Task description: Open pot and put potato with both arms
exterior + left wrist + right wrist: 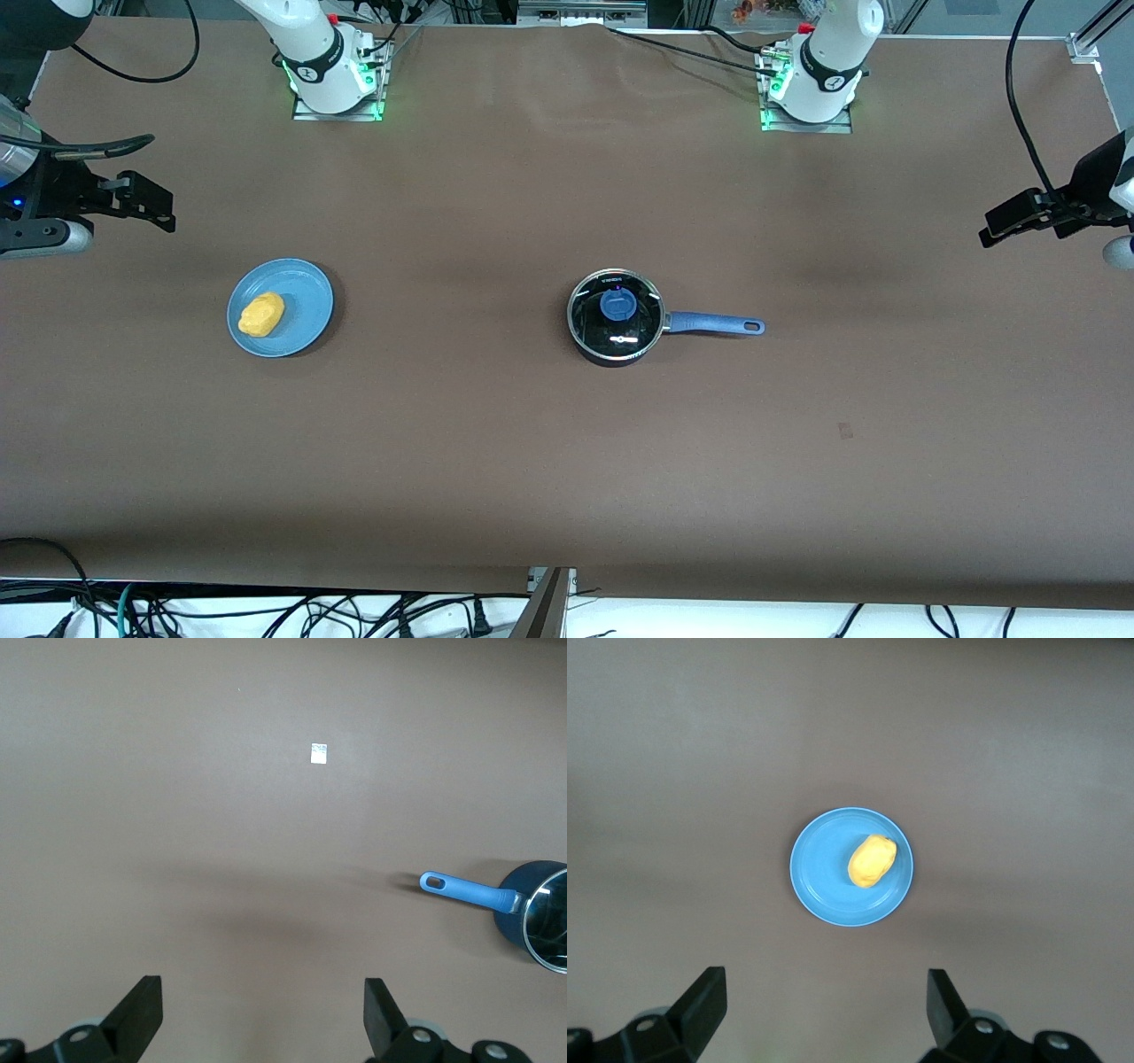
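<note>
The black pot [617,317] stands mid-table with its glass lid and blue knob [617,306] on; its blue handle [713,324] points toward the left arm's end. The left wrist view shows the pot [535,917] at its edge. The yellow potato [261,314] lies on a light-blue plate [306,292] toward the right arm's end, also in the right wrist view [872,860]. My left gripper [1005,229] hangs open and empty high over its end of the table. My right gripper [151,202] hangs open and empty high over the other end, above the plate [824,868].
Brown cloth covers the table. A small paper tag [845,431] lies nearer the front camera than the pot handle; it shows in the left wrist view [319,753]. Cables run along the table's near edge and by both arm bases.
</note>
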